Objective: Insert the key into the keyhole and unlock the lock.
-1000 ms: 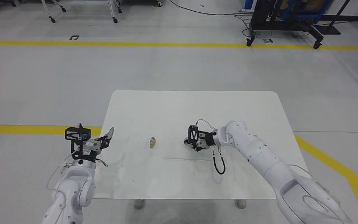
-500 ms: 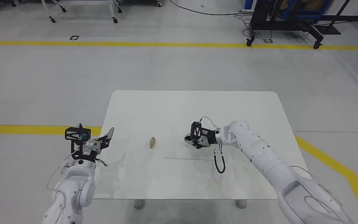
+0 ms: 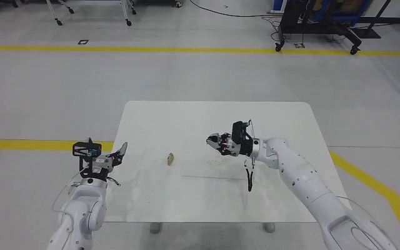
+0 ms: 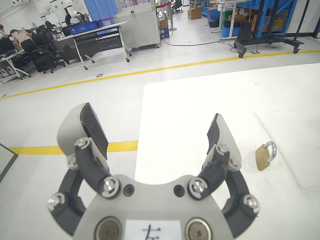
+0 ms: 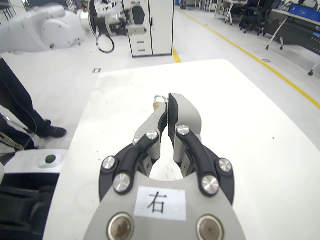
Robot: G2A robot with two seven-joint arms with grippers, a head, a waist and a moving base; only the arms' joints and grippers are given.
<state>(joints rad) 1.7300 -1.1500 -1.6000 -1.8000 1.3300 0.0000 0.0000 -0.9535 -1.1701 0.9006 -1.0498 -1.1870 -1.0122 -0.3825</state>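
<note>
Your right claw (image 5: 167, 113) is hanging over the middle of the table (image 3: 275, 119), and its two fingers are pressing almost flat together. The key should be pinched there, but anything that small is too hard to make out, so you cannot tell if it is holding one. The lock (image 3: 170, 159) is lying flat on the table, between the two arms and well apart from both. Your left claw (image 4: 157, 136) is sitting wide open with nothing in it, just off the table's edge, and it is pointing level toward the far side, with the lock off to its right. It looks like you are doing the carrying step, taking the key over to the lock. Next you are going to need the left claw holding the lock steady and the right claw lining up slowly and straight with the keyhole.
</note>
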